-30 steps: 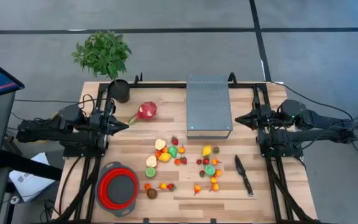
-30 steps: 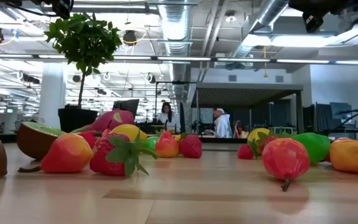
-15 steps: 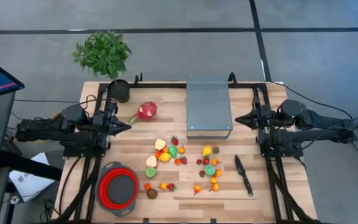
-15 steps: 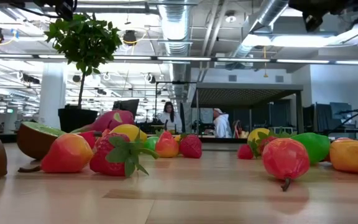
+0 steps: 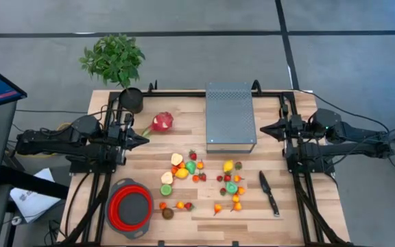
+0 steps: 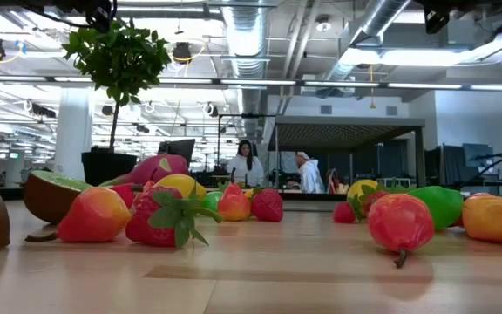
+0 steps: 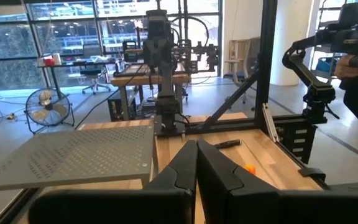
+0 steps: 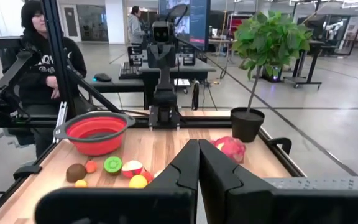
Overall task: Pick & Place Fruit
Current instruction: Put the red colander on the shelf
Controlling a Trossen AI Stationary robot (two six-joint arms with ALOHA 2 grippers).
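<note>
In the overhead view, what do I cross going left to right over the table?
Left tool → red bowl → dragon fruit → grey box → knife → right tool.

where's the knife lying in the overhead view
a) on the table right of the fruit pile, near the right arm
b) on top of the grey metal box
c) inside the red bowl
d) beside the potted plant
a: the black-handled knife lies flat on the wooden table, right of the small toy fruits, on the right arm's side.
</note>
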